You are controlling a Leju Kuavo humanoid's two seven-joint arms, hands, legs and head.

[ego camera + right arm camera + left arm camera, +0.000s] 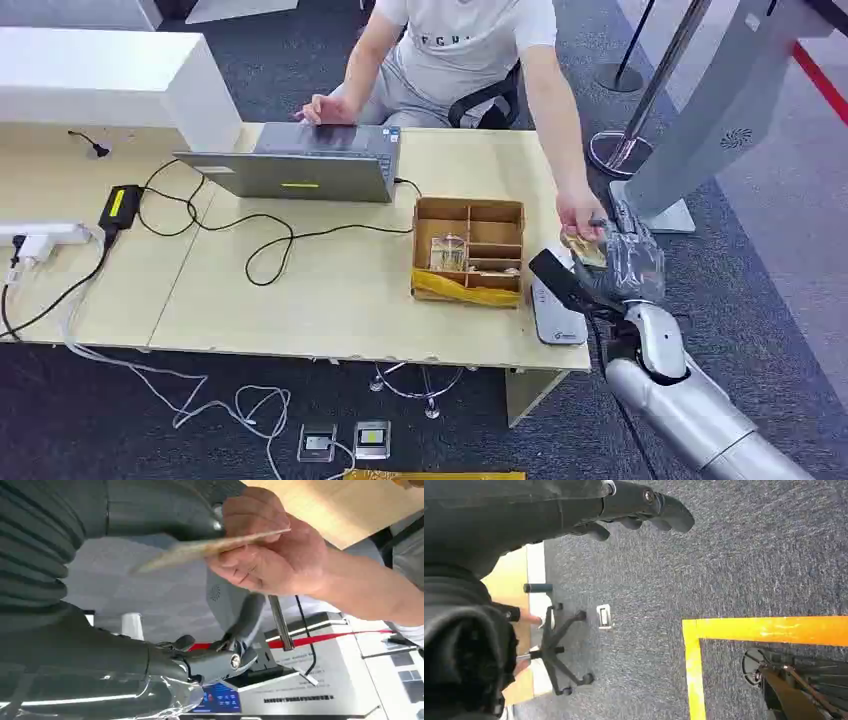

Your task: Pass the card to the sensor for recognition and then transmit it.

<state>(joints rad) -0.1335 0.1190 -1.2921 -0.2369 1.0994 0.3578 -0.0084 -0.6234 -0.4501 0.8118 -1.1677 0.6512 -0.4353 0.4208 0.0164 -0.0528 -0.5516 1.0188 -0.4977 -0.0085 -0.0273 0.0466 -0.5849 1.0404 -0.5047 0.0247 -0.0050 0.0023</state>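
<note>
Looking past the counter (300, 290) edge, you see the right robot hand (628, 262) raised beside the white sensor (556, 312). The card (210, 550) lies edge-on between its fingers and a person's hand (272, 560); whether the robot hand grips it, you cannot tell. Its long axis runs toward that person.

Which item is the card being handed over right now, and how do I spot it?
Start at the light wooden table and go to its right end, past the brown compartmented wooden box. There the robot's right hand meets a seated person's hand; the thin tan card sits between them. It is flat and hand-held, unlike the white sensor device lying below.
</note>
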